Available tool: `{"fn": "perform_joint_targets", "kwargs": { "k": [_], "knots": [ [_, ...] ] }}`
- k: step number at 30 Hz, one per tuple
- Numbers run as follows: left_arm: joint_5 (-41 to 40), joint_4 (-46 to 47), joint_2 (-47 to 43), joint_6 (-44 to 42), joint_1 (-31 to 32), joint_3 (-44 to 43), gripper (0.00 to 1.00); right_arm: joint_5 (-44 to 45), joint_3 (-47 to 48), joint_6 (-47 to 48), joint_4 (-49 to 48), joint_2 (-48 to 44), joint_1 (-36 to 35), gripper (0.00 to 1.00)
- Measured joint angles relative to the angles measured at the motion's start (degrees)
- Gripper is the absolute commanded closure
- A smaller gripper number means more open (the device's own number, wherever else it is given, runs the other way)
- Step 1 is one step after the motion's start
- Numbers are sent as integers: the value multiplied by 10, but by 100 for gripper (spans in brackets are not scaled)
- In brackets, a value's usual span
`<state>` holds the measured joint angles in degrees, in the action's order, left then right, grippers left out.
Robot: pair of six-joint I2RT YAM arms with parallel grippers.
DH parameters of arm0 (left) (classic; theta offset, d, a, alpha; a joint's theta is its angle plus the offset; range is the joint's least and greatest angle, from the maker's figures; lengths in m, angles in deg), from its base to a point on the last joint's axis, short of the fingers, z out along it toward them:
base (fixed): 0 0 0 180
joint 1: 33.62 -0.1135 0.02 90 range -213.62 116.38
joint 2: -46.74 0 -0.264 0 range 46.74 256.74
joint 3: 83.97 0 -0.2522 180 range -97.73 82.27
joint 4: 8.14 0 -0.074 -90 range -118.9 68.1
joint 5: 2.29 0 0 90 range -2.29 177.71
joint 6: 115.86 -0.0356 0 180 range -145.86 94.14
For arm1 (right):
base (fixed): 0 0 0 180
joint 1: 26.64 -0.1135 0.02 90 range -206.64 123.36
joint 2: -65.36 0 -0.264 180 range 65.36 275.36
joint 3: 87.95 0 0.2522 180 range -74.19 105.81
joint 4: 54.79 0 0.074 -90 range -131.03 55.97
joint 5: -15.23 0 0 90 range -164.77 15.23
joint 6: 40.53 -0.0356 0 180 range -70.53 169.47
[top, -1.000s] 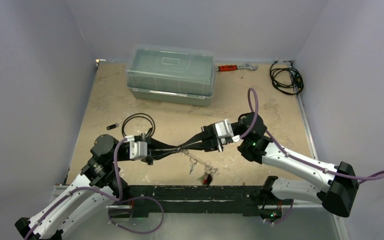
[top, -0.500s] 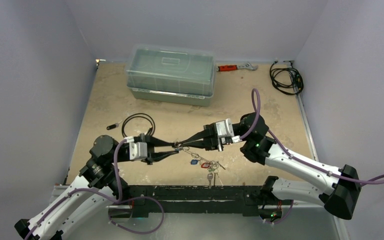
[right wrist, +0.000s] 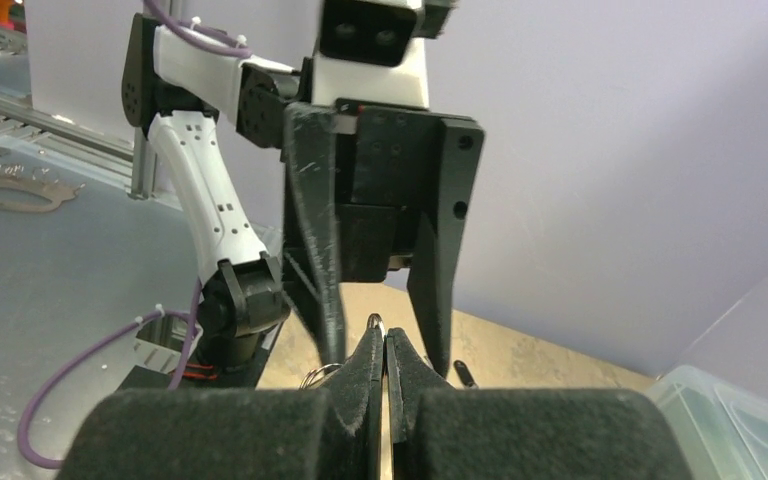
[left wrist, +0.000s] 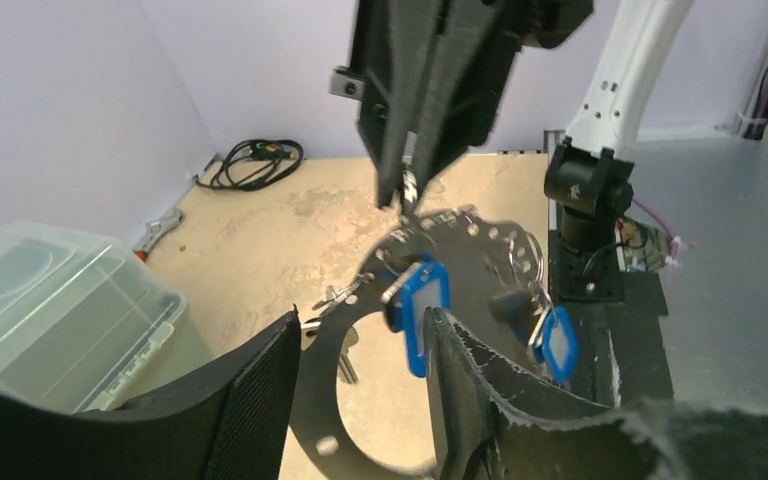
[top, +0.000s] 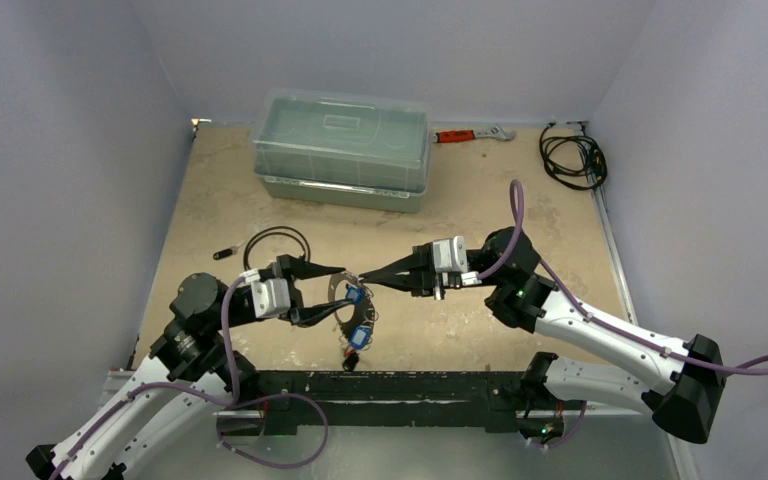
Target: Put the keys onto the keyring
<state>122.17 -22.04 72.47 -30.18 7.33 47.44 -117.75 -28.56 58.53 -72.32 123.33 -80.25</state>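
the right gripper (top: 370, 280) has its fingers pressed together on the top rim of the keyring (left wrist: 465, 232), which hangs above the table (top: 520, 200) close to its near edge, toward 6 o'clock from the lidded plastic box (top: 342, 150). the left gripper (top: 341, 287) sits at the ring's 9 o'clock, its fingers spread apart on either side of the ring's lower part and gripping nothing. the keys (left wrist: 422, 300), two showing blue tags, dangle from the ring toward 6 o'clock.
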Motion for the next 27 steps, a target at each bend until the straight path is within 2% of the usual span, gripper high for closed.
{"fn": "perform_joint_targets", "kwargs": {
  "k": [3, 4, 6, 9, 11, 17, 20, 22, 24, 27],
  "knots": [
    [-26, -9, 27, 38, 0, -27, 52, 0, 0, 3, 0, 0, 0, 100],
    [-32, -8, 32, 52, 0, -29, 49, 1, 0, 4, 0, -1, 0, 100],
    [-42, -11, 33, 72, 0, -28, 35, 3, 0, 7, 1, -4, 0, 100],
    [-64, -18, 21, 93, 0, -28, 28, 16, 0, 15, 5, -15, 0, 100],
    [-78, -28, 6, 95, 0, -28, 29, 23, 0, 20, 9, -22, 0, 100],
    [-93, -33, -35, 85, 0, -28, 46, 30, 0, 29, 13, -33, 0, 100],
    [-75, 23, -26, 108, 0, -5, 51, 30, 0, 30, 14, -34, 0, 100],
    [-60, 70, -19, 136, 0, 25, 64, 30, 0, 30, 16, -34, 0, 100],
    [-50, 103, -7, 167, 0, 53, 65, 30, 0, 30, 17, -34, 0, 100],
    [-45, 126, 1, 191, 0, 68, 58, 30, 0, 31, 20, -34, 0, 100]
  ]
}}
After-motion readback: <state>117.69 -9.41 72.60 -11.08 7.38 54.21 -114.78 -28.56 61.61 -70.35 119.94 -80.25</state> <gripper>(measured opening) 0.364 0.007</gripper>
